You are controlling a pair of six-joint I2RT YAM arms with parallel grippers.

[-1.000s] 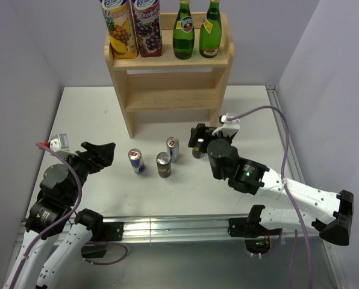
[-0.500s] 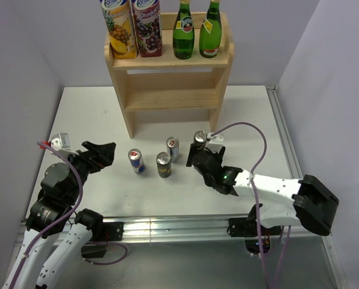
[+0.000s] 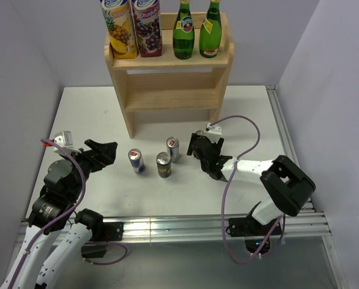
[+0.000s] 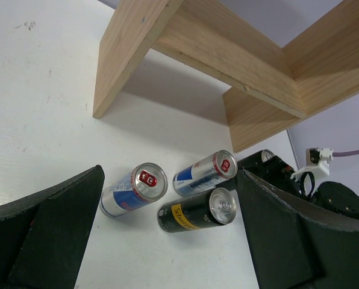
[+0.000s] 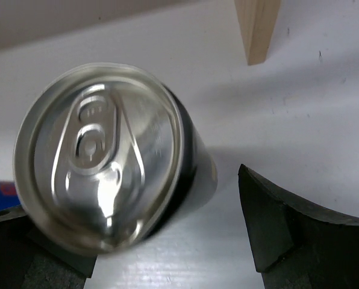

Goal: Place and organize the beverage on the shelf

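Observation:
The light-wood shelf (image 3: 167, 99) stands at the back and also shows in the left wrist view (image 4: 227, 54). Two juice cartons (image 3: 131, 27) and two green bottles (image 3: 196, 30) stand on its top board. Two blue-silver cans (image 3: 137, 161) (image 3: 173, 148) and a black-yellow can (image 3: 163, 164) stand on the table in front. My right gripper (image 3: 199, 147) is low and open around a dark can (image 5: 101, 162); a gap shows between the can and the right finger (image 5: 288, 229). My left gripper (image 3: 105, 152) is open and empty, left of the cans (image 4: 194, 211).
The white table (image 3: 95, 114) has a metal rail along its right side (image 3: 282, 132). Grey walls close in on both sides. The shelf's lower board (image 3: 170, 99) is bare. The right arm's cable (image 3: 246, 129) loops over the table.
My right arm has dropped from a raised pose and stretched low over the table, its open gripper now down around the dark can. The left arm has barely moved.

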